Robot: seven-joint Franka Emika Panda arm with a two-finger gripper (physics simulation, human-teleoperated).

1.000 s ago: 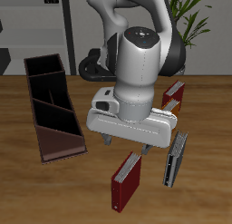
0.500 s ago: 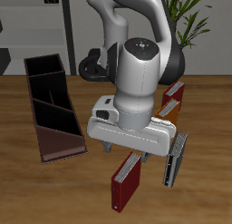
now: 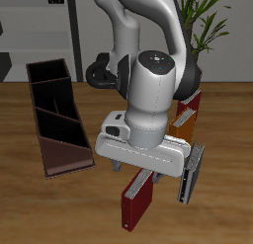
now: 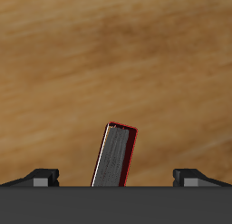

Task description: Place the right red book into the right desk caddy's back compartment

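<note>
The right red book (image 3: 136, 197), dark maroon with a white page block, stands on edge on the wooden table near its front edge. My gripper (image 3: 141, 172) hangs just above it, open, its fingers on either side of the book's top. In the wrist view the book (image 4: 114, 157) shows between the two fingertips (image 4: 43, 178) with a gap on each side, and the gripper (image 4: 116, 178) touches nothing. The right desk caddy (image 3: 40, 129), a long dark box with slanted dividers, lies apart to one side. Its back compartment (image 3: 47, 78) is the tall-walled end farthest back.
A dark grey book (image 3: 190, 173) stands on edge close beside the maroon one. Farther back, a brighter red book (image 3: 192, 102) and an orange one (image 3: 182, 118) stand partly behind the arm. A plant and shelving sit behind the table.
The gripper has come down and slightly toward the table's front edge, closing in on the top of the maroon book. The book and caddy have not moved.
</note>
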